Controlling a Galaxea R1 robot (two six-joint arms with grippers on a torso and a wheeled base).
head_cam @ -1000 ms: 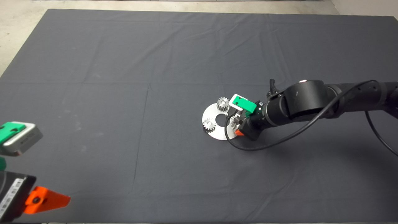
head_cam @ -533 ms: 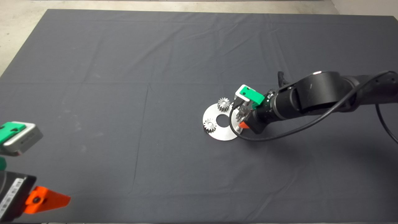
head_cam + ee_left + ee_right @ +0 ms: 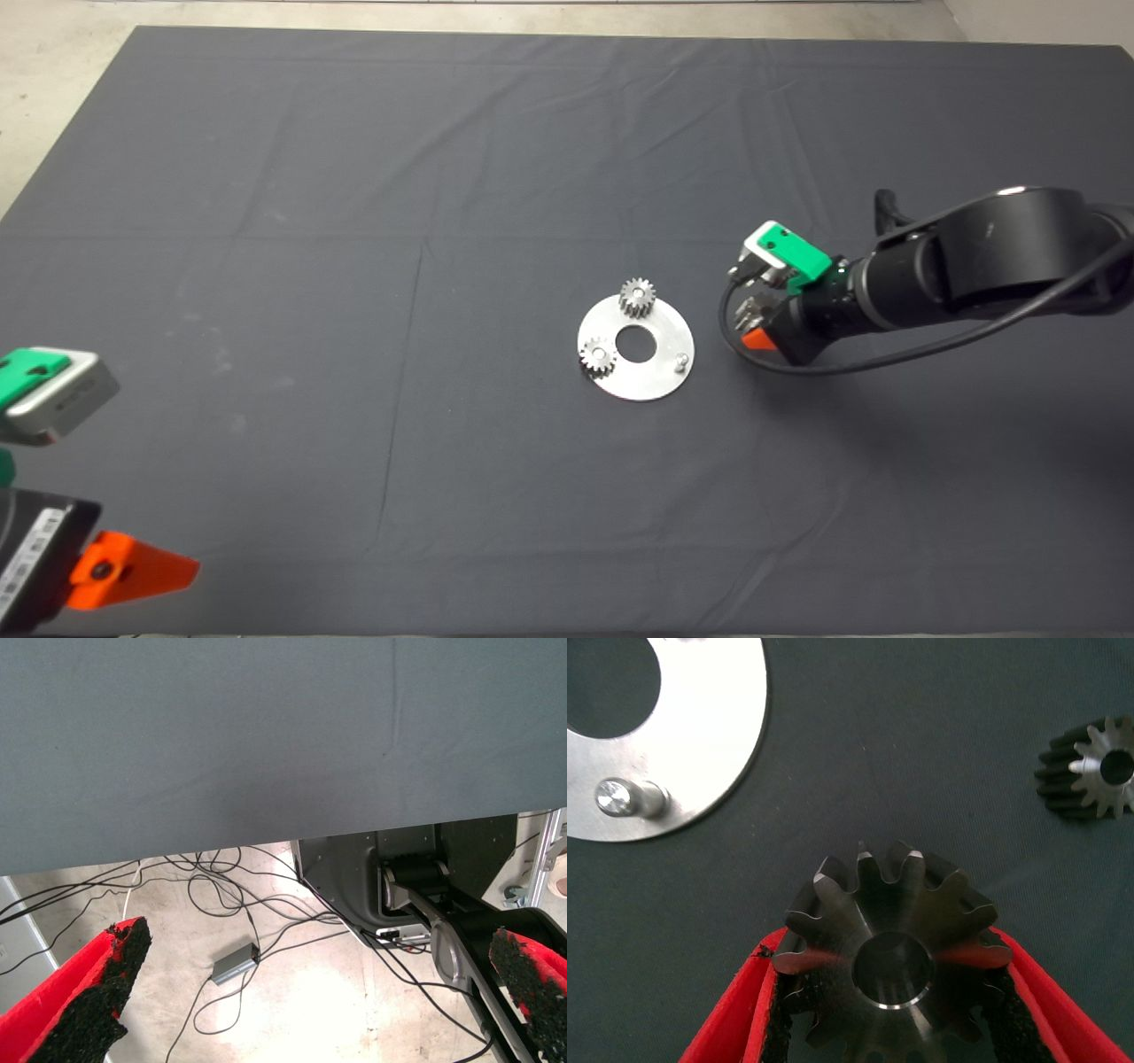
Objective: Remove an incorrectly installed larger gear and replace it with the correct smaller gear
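Note:
My right gripper (image 3: 755, 322) hangs just right of the round silver plate (image 3: 656, 379), shut on the larger gear (image 3: 893, 930), a shiny gear with flared teeth clamped between the red fingers (image 3: 735, 1019). Two small silver gears (image 3: 636, 297) (image 3: 599, 356) sit on the plate. The plate's third peg (image 3: 627, 797) stands bare. In the right wrist view the smaller gear (image 3: 1091, 767), silvery with a dark centre hole, lies on the mat beyond the held gear; the head view does not show it. My left gripper (image 3: 328, 992) is parked, open and empty, at the mat's lower left edge.
The dark mat (image 3: 354, 221) spreads wide around the plate. A black cable (image 3: 797, 368) loops below the right wrist. In the left wrist view, cables and a small grey box (image 3: 235, 963) lie on the floor beyond the mat's edge.
My right gripper has lifted the larger gear off the plate's right peg and carried it right, clear of the plate. The peg now shows bare. The left arm has not moved.

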